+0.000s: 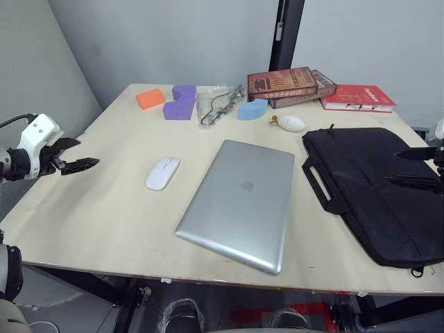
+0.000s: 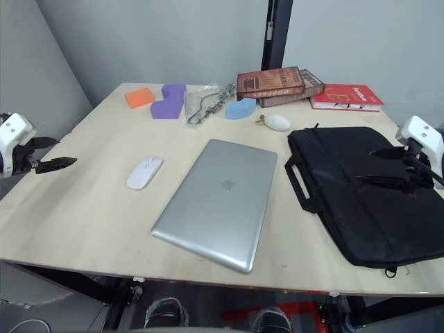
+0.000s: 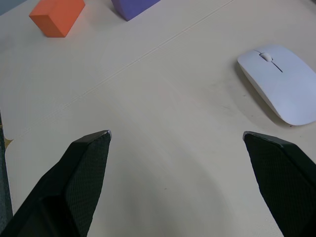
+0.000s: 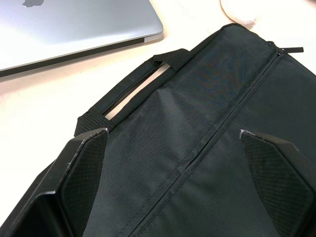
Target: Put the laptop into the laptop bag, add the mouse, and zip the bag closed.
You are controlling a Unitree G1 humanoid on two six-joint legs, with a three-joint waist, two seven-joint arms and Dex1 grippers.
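Laptop (image 1: 239, 202) lies closed mid-bench, bag (image 1: 374, 191) just right, mouse (image 1: 162, 173) left. Both end effectors spread, empty: left (image 1: 78, 154), right (image 2: 388, 166). Laptop stiff, slick, likely heavy; take its edge.

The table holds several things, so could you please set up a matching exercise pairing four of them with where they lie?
Things:
1. laptop
2. mouse
3. laptop bag
4. orange block

Places:
A. far corner of the table on the robot's left
B. under the open right gripper
C. middle of the table, lid shut
D. between the laptop and the open left gripper

Pairs: 1-C, 2-D, 3-B, 4-A
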